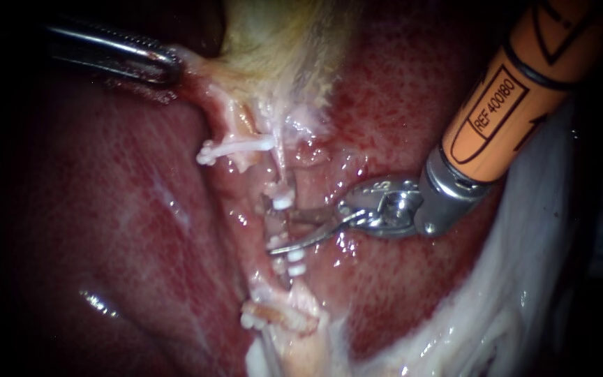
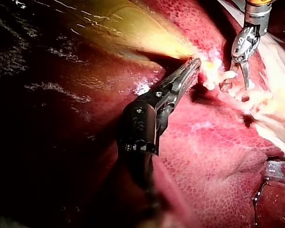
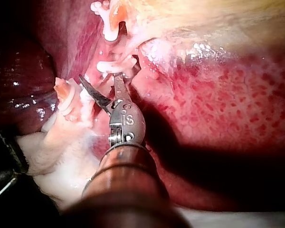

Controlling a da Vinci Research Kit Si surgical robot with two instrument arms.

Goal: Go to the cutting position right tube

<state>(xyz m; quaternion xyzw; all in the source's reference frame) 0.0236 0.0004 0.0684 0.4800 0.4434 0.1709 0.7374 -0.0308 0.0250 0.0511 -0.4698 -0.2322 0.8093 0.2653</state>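
Because the right instrument [image 1: 286, 232], an orange-sleeved shaft with a silver wrist and two thin curved steel blades, enters nearest the camera from 2 o'clock with its blades spread at the view's centre, the step looks close to finished. The right tube [image 1: 274, 225], a thin greyish-pink cord running from 12 to 6 o'clock, lies in the gap between them. I cannot tell whether either blade touches it.

To do this well, I judge the blades should sit square across the bare stretch. That leaves one small white plastic clip [image 1: 283, 202] on the 12 o'clock side and a pair of the same clips [image 1: 295, 256] on the 6 o'clock side. Both tips should show past the tube, clear of the mottled dark red liver [image 1: 385, 279] beneath. Move slowly, blades apart.

Farther back, at 10 o'clock, the left instrument [image 1: 169, 66], a dark steel shaft with long slim jaws, has them pressed together on a pale pink flap [image 1: 200, 80]. The flap lies below the yellowish gallbladder [image 1: 280, 42] at 12 o'clock, and that pull seems to hold the tube taut.

Counted:
- Two instruments.
- One gallbladder and one liver.
- One whole tube, plus a short orange-pink stub [image 1: 277, 315] at 6 o'clock.
- Five white clips for certain: three on the right tube, one long one [image 1: 239, 148] at 11 o'clock, and at least one [image 1: 248, 321] on the stub.
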